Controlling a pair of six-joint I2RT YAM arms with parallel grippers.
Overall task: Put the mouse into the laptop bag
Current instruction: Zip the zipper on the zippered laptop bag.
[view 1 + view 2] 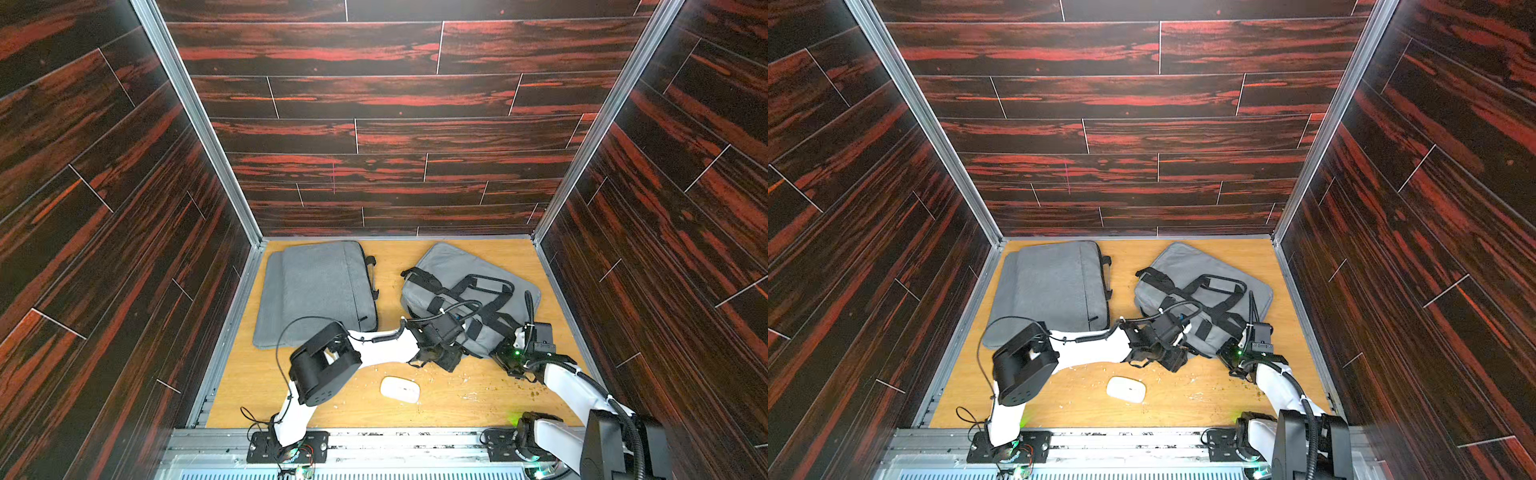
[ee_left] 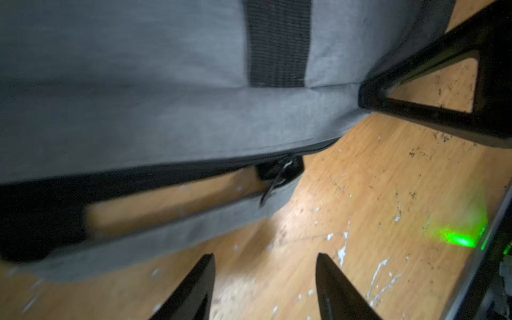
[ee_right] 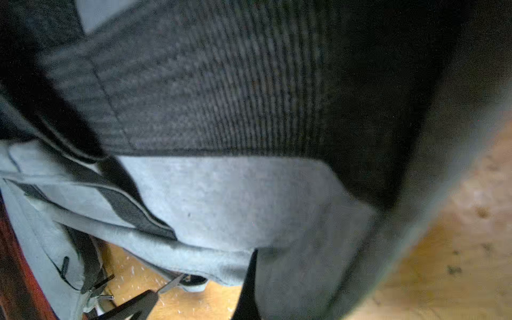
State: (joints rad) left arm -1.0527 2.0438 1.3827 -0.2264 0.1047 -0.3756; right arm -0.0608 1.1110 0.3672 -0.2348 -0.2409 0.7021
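The mouse [image 1: 400, 389] is found on the worktop [image 1: 457, 409], just behind the left fingers [image 2: 194, 291] on their base side. These are spread and empty. Its long axis is laid roughly along the line joining both sets of fingers. The right fingers [image 3: 249, 277], farther off, are judged clenched on the laptop bag [image 1: 449, 262] edge.

A flat, oval white mouse [image 1: 400, 389] [image 1: 1126, 389] lies on the wooden table [image 1: 457, 399] near its front edge, apart from the bag. The gray laptop bag [image 1: 449, 266] [image 1: 1179, 262] [image 2: 138, 83], crossed by black straps [image 1: 432, 286], lies askew toward the back right. The zip along its near edge stands partly open, with the pull [image 2: 277, 177] at the end of the gap.
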